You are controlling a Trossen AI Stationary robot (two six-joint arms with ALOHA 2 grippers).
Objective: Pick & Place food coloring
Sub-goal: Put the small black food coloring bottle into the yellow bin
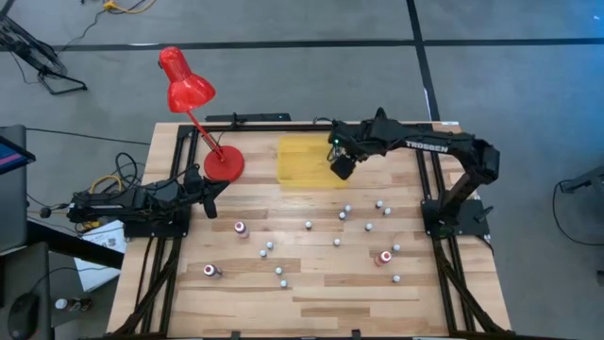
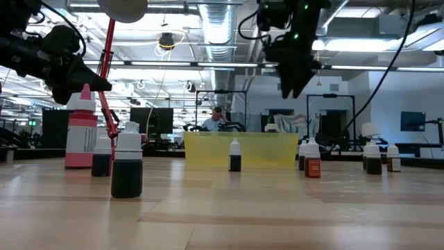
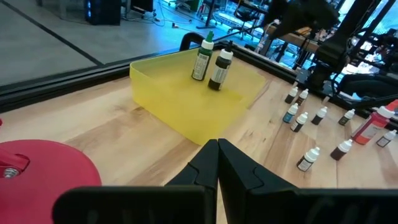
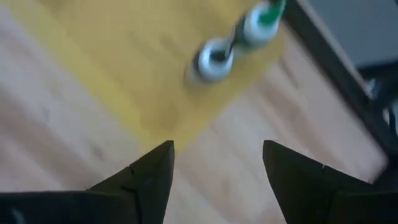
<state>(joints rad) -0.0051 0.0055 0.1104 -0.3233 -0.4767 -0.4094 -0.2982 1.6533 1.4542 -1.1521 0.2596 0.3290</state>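
Observation:
Several small food coloring bottles (image 1: 309,225) stand scattered on the wooden table, a few of them red (image 1: 241,229). Two more bottles, one green-capped (image 3: 201,57) and one dark with a black cap (image 3: 219,65), stand upright in the yellow tray (image 3: 168,99) at the table's far middle. My right gripper (image 4: 217,149) hangs open above the tray's right end (image 1: 342,167), pointing down, with nothing between its fingers; the two bottles (image 4: 214,59) show below it. My left gripper (image 3: 217,155) is shut and waits at the left edge beside the lamp base.
A red desk lamp (image 1: 186,85) stands on its round base (image 1: 224,162) at the far left, next to the tray. In the low view a tall pink bottle (image 2: 82,128) and a dark bottle (image 2: 127,163) stand close to the camera. Black frame rails (image 1: 429,170) border the table.

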